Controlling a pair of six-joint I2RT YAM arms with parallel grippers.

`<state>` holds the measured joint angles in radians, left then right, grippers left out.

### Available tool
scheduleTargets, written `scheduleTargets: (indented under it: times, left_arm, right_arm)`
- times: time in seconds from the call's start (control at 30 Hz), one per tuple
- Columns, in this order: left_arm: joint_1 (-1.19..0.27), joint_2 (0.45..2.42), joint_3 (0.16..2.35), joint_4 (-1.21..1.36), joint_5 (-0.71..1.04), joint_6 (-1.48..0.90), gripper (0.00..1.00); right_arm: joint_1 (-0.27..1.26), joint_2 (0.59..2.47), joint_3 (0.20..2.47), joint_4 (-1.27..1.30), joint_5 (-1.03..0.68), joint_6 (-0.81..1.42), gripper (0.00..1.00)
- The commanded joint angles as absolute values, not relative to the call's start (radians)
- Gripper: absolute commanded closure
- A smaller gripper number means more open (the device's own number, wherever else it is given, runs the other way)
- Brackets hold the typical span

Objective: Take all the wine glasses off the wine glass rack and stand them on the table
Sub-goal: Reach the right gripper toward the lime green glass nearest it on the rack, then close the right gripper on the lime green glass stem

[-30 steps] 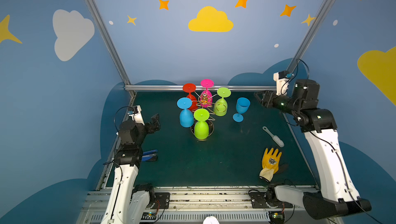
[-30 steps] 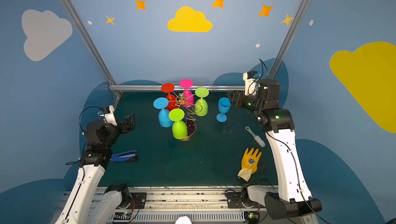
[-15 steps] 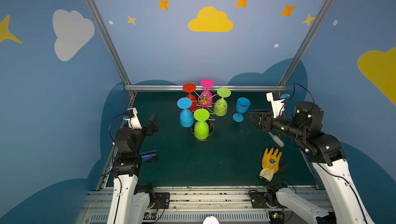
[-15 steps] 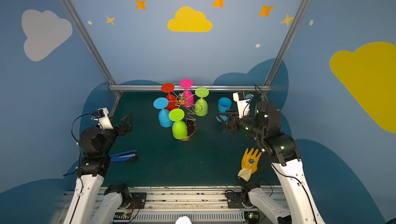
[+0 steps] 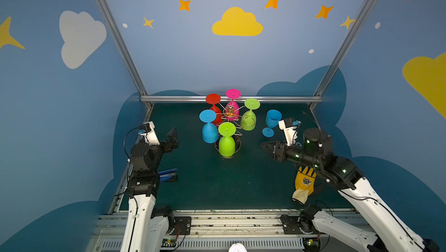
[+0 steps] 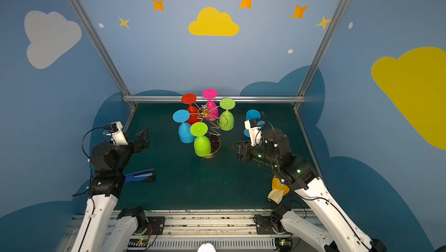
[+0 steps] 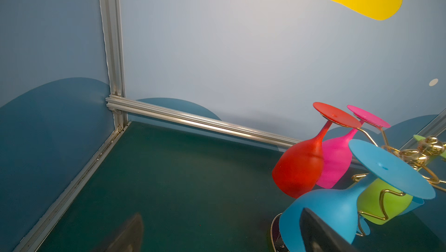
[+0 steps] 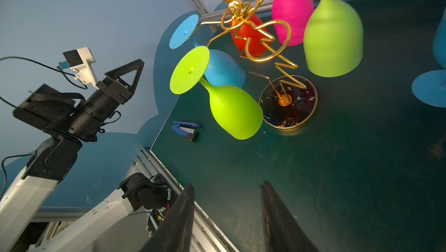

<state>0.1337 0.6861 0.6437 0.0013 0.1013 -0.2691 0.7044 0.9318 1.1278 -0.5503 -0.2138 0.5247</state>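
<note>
Now the right gripper [image 5: 264, 145] hovers right of the rack [image 5: 230, 112], pointing at it, jaws partly apart and empty. Five glasses hang upside down on the rack: the red glass [image 5: 213, 99], pink glass [image 5: 233, 93], hanging blue glass [image 5: 209, 132], back green glass [image 5: 248, 123] and front green glass [image 5: 226, 142]. Farther right of the rack, the standing blue glass [image 5: 272, 119] rests upright. Well left of the rack, the left gripper [image 5: 173, 139] is spread wide, holding nothing.
</note>
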Motion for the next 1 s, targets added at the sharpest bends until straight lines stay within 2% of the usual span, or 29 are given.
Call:
scheduleTargets:
  times: [0.0,0.53,0.97]
  left_arm:
    - [0.138,0.684,0.651,0.014,0.107,-0.279,0.00]
    - [0.138,0.685,0.653,0.011,0.101,-0.283,0.00]
    - [0.138,0.683,0.652,0.011,0.098,-0.283,0.00]
  right_arm:
    - [0.769,1.009,1.160,-0.457,-0.137,0.546,0.55]
    - [0.803,1.203,1.230,-0.242,-0.141,0.665,0.48]
    - [0.784,1.330,1.284,-0.188,-0.211,0.738,0.47]
